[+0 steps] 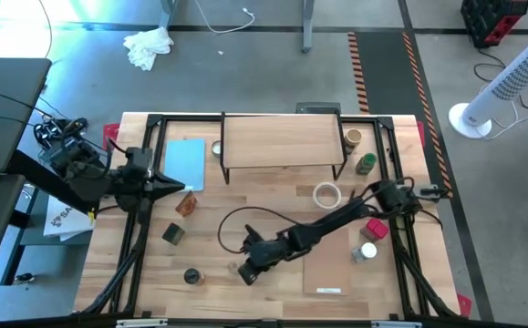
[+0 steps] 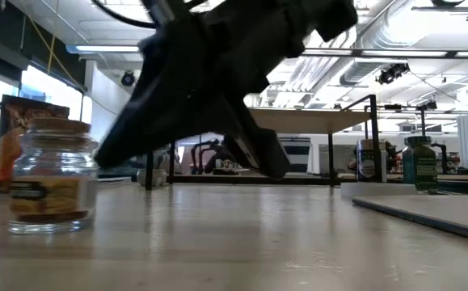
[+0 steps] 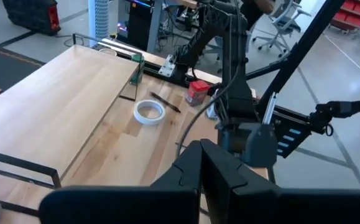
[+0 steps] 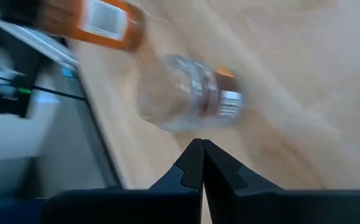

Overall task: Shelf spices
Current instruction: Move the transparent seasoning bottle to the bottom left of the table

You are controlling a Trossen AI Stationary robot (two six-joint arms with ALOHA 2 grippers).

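Observation:
The shelf (image 1: 282, 138) stands at the table's far middle, its plank top bare. Spices are scattered. A clear jar with a tan top (image 1: 191, 275) (image 2: 52, 174) stands near the front left. An orange one (image 1: 187, 204) and a dark one (image 1: 173, 233) are behind it. A tan-topped jar (image 1: 353, 138) and a green one (image 1: 366, 164) stand by the shelf's right end. A red one (image 1: 376, 228) and a white one (image 1: 367, 252) are on the right. My right gripper (image 1: 243, 276) (image 4: 201, 146) is shut, low, just right of the clear jar. My left gripper (image 1: 180, 186) (image 3: 201, 149) is shut, raised by the blue pad.
A light-blue pad (image 1: 186, 162) lies left of the shelf. A white tape ring (image 1: 326, 194) lies mid-table. A thin pale board (image 1: 332, 264) lies at the front right, under my right arm. Black frame rails (image 1: 140, 237) run along both table sides.

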